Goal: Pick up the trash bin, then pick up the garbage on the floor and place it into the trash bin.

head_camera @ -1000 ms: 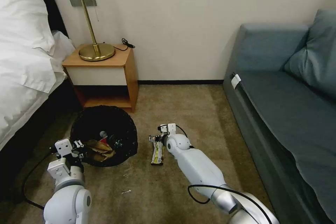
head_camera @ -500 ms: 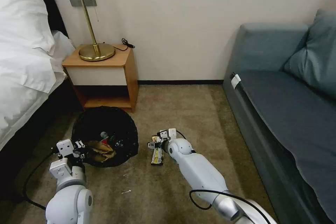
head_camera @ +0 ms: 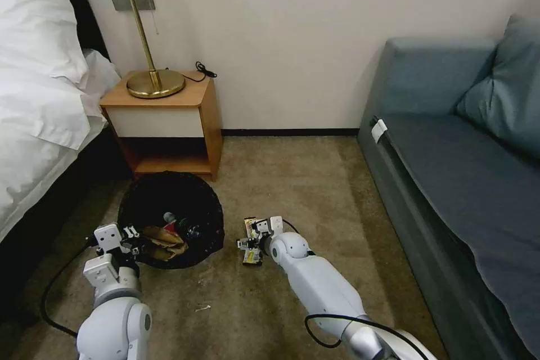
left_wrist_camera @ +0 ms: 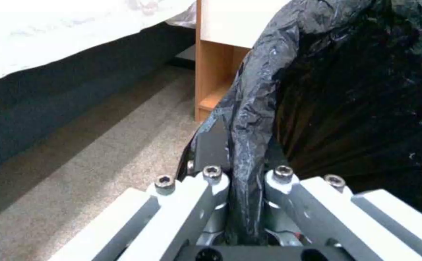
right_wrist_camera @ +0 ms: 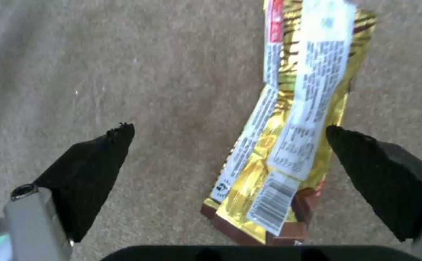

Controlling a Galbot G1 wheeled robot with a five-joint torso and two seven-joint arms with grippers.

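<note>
The bin [head_camera: 171, 219] sits on the carpet [head_camera: 292, 180] before the nightstand [head_camera: 169, 118], left gripper [head_camera: 125, 239] clamped on its bagged rim [left_wrist_camera: 249, 108]. Right gripper [head_camera: 247, 243] hovers low, fingers [right_wrist_camera: 95, 170] spread wide over the wrapper [right_wrist_camera: 293, 119] lying flat beside the bin.

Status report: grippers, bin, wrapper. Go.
Left gripper shut on bin rim. Right gripper open, low over wrapper on the carpet, fingers astride it. Nothing in the way.

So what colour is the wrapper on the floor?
Shiny gold with white label strips and a brown end; the wrapper shows best in the right wrist view.
</note>
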